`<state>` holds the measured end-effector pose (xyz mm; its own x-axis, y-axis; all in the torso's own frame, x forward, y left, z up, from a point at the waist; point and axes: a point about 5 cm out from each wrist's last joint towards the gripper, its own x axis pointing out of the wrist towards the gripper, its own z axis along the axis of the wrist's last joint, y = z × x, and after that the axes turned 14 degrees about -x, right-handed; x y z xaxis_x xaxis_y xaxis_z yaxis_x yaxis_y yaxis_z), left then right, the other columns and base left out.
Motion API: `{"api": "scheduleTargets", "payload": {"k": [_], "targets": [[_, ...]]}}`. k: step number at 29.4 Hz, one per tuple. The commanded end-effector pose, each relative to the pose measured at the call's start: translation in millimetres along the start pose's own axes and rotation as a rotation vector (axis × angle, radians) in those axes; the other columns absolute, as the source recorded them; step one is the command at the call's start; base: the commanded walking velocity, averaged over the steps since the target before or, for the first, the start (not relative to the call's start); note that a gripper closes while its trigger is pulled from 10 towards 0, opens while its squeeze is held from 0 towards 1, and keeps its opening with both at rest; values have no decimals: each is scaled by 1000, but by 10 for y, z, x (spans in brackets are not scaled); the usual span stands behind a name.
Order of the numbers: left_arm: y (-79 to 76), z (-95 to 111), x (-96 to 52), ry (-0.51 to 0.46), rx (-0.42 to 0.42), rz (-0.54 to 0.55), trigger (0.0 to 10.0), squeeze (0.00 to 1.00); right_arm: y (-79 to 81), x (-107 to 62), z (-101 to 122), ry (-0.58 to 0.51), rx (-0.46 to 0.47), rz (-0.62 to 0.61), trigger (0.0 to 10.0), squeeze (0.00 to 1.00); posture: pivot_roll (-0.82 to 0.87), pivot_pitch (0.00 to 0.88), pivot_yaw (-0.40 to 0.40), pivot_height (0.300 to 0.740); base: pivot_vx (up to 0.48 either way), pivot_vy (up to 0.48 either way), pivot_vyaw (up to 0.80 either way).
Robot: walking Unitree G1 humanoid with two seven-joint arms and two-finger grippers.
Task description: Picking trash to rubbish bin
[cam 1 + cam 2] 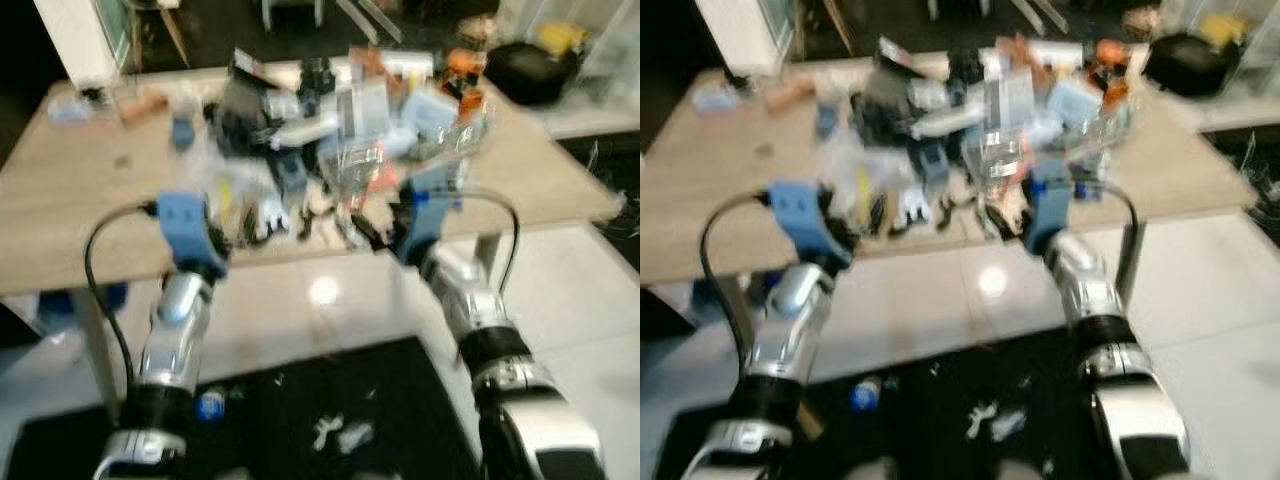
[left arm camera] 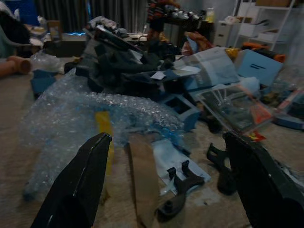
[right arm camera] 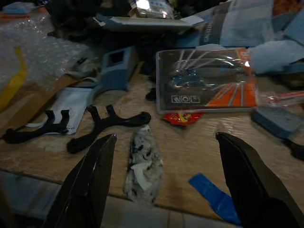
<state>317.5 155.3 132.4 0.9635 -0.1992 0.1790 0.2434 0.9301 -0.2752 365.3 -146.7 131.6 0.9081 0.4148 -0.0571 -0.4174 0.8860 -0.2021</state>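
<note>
A crumpled grey-white scrap of wrapper (image 3: 143,164) lies flat at the near edge of the pale wooden table (image 1: 70,200), directly ahead of the right gripper (image 3: 166,185), whose two black fingers are spread wide on either side of it without touching. The scrap appears light, soft and easily crushed; a pinch across its narrow middle is probably the surest hold, since its tapered ends may slip or tear. Just beside it lie a black forked plastic bracket (image 3: 107,126), a clear plastic blister pack with an orange card (image 3: 206,80) and a strip of blue tape (image 3: 211,197) at the table edge. The left gripper (image 2: 166,185) hovers with its fingers likewise spread before a heap of clear bubble wrap (image 2: 90,121), also light and yielding, with a yellow strip (image 2: 104,137) inside. Both silver arms reach from below toward the cluttered table.
</note>
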Motion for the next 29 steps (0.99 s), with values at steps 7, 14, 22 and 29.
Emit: {"api": "scheduleTargets", "payload": {"k": [7, 14, 22, 29], "targets": [[63, 74, -29, -34, 15, 15, 10000, 0, 19, 19, 54, -22, -14, 15, 10000, 0, -49, 0, -22, 740, 386, 0, 0], [67, 124, -9, -38, 22, 21, 10000, 0, 27, 20, 53, -23, -12, 17, 10000, 0, -50, 0, -20, 740, 64, 0, 0], [32, 85, -4, -23, 30, 11, 10000, 0, 28, 17, 47, -20, -15, 20, 10000, 0, -53, 0, -20, 740, 0, 0, 0], [-10, 57, -14, 0, 60, -16, 10000, 0, 33, 18, 46, -17, -21, 23, 10000, 0, -54, 0, -21, 740, 0, -206, 0]]}}
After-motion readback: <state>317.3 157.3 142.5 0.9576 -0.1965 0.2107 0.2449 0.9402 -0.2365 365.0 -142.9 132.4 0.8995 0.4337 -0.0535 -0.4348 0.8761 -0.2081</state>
